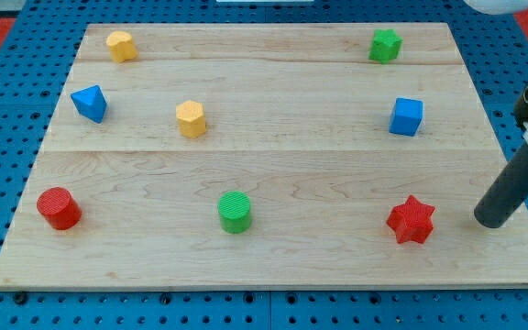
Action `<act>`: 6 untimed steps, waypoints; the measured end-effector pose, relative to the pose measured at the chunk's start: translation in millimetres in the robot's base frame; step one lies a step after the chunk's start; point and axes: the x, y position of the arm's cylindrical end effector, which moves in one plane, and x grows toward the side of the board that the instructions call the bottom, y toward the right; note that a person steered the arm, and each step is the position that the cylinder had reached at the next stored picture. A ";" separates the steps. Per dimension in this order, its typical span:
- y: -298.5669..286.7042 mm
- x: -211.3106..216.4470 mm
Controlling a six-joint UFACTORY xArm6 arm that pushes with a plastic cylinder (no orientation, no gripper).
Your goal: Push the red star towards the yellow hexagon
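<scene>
The red star lies near the board's lower right. The yellow hexagon sits left of the board's middle, far up and left of the star. My tip rests on the board to the right of the red star, at about the same height in the view, with a gap of bare wood between them. The dark rod slants up to the view's right edge.
A second yellow block sits at top left, a blue triangle block at left, a red cylinder at lower left, a green cylinder at bottom middle, a blue cube at right, a green star at top right.
</scene>
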 end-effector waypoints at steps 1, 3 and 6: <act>-2.4 1.6; -45.9 1.9; -126.0 -31.8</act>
